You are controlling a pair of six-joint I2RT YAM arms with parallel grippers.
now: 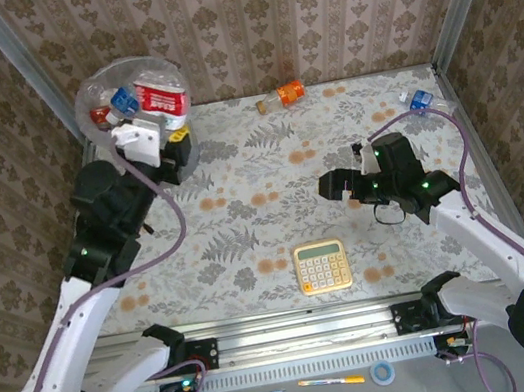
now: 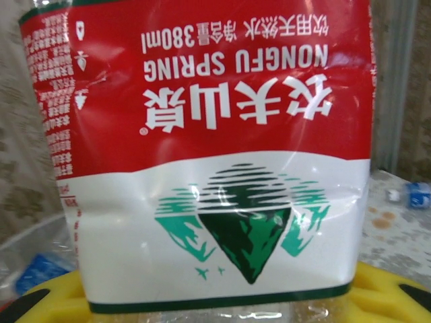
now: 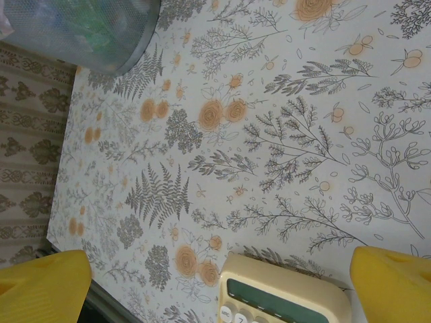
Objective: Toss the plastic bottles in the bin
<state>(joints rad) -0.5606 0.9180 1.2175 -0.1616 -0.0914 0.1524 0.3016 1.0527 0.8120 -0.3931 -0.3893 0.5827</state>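
Note:
A clear plastic bottle with a red and white label [image 1: 163, 98] hangs over the round bag-lined bin [image 1: 82, 98] at the back left. My left gripper [image 1: 166, 123] is shut on it. In the left wrist view the label [image 2: 215, 148] spans the frame above the yellow fingertips [image 2: 47, 299]. More bottles [image 1: 119, 101] lie inside the bin. An orange-labelled bottle [image 1: 283, 96] lies by the back wall. A blue-labelled one [image 1: 422, 101] lies at the back right. My right gripper [image 1: 334, 184] hovers open over the middle of the table, its fingers [image 3: 394, 282] wide apart with nothing between them.
A yellow calculator [image 1: 322, 267] lies near the front edge, just under the right gripper [image 3: 219, 289] in the right wrist view, where its top [image 3: 283, 296] shows. The bin's mesh wall [image 3: 87, 33] stands at the far side. Metal frame posts and patterned walls close in the table.

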